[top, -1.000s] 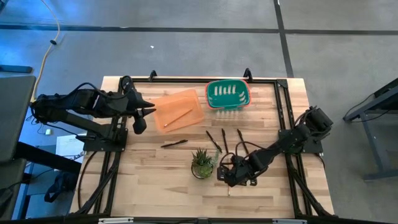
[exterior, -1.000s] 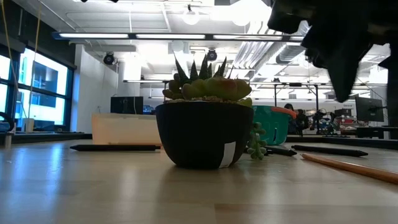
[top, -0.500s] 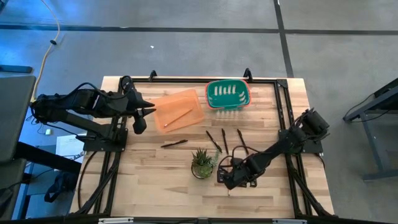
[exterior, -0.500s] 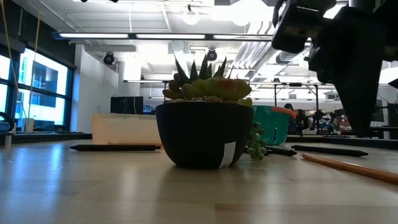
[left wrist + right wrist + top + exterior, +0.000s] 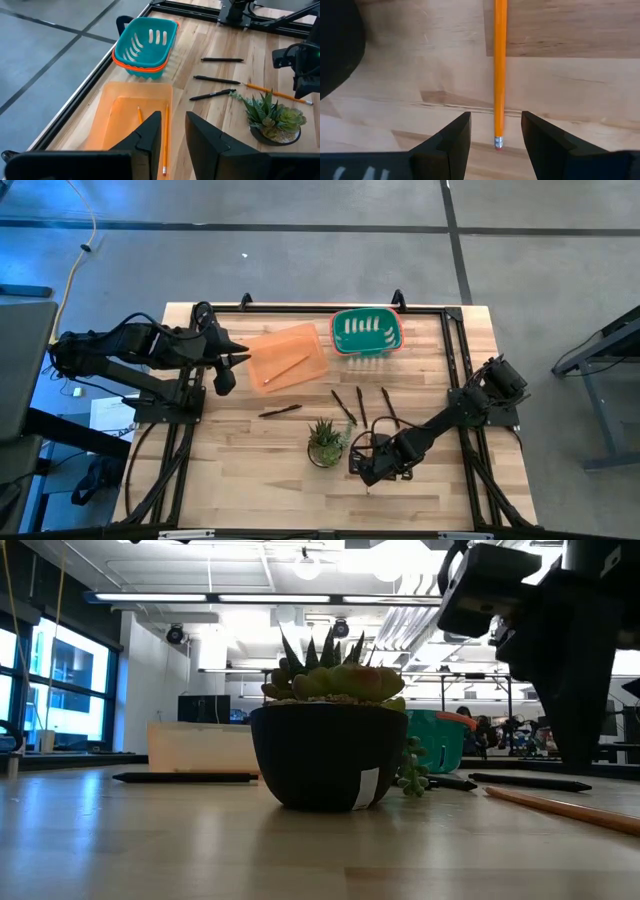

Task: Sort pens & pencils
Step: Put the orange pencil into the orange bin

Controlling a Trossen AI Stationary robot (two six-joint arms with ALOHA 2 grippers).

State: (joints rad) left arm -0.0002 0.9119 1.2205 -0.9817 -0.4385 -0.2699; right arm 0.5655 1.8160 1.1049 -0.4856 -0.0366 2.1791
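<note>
One orange-tan pencil (image 5: 499, 70) lies flat on the table next to the potted plant; it also shows in the low view (image 5: 560, 808). My right gripper (image 5: 496, 125) is open, pointing down over the pencil's eraser end (image 5: 497, 144), one finger on either side without touching. Two more pencils (image 5: 165, 135) lie in the orange tray (image 5: 285, 357). Several dark pens lie on the table: one (image 5: 280, 411) left of the plant, three (image 5: 362, 408) behind it. My left gripper (image 5: 173, 131) waits, open and empty, by the tray's left end.
A potted succulent (image 5: 326, 442) stands just left of my right gripper (image 5: 368, 468). A teal basket (image 5: 366, 332) stands at the far side, right of the tray. Black frame rails run along the table's left, right and far edges.
My right gripper has come down toward the pencil on the table and stays open. The pencil and the pens have not moved.
</note>
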